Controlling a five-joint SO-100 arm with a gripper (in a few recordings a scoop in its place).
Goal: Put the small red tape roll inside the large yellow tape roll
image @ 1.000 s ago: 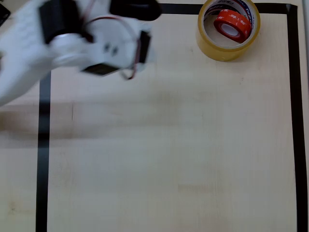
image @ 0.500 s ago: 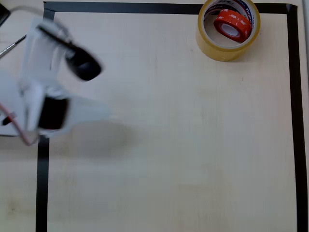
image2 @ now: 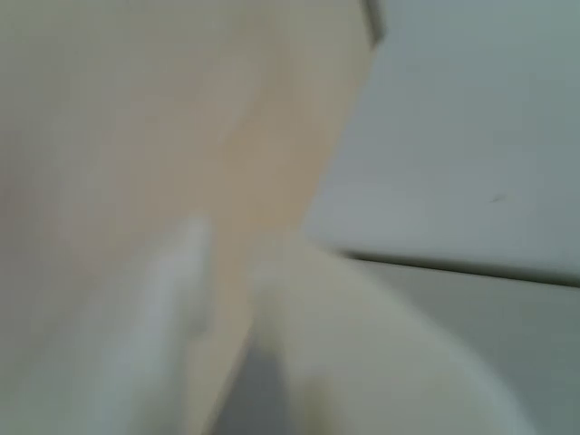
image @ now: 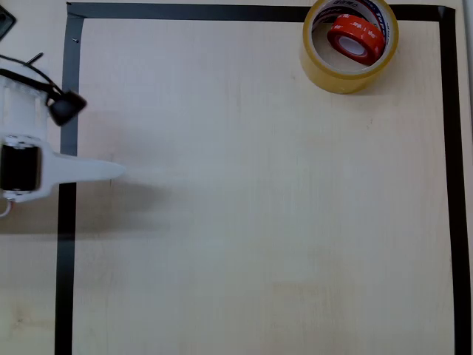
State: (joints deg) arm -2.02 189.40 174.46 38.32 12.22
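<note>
In the overhead view the large yellow tape roll [image: 325, 74] lies flat in the top right corner of the marked area. The small red tape roll [image: 363, 28] sits inside its ring, tilted against the far inner wall. My white gripper [image: 111, 171] is far away at the left edge, over the black border line, pointing right, its fingers drawn together into one narrow wedge with nothing in them. The wrist view is blurred: my pale fingers [image2: 163, 317] show at the bottom, close together above the light tabletop.
A black tape border [image: 452, 185] frames the light wooden table [image: 259, 222] along the top, left and right. A black cable and motor of the arm [image: 63, 107] sit at the left edge. The table's edge [image2: 344, 154] shows in the wrist view.
The arm has swung from the top left down to the left edge and pulled back. Both tape rolls stayed put, the red one inside the yellow one.
</note>
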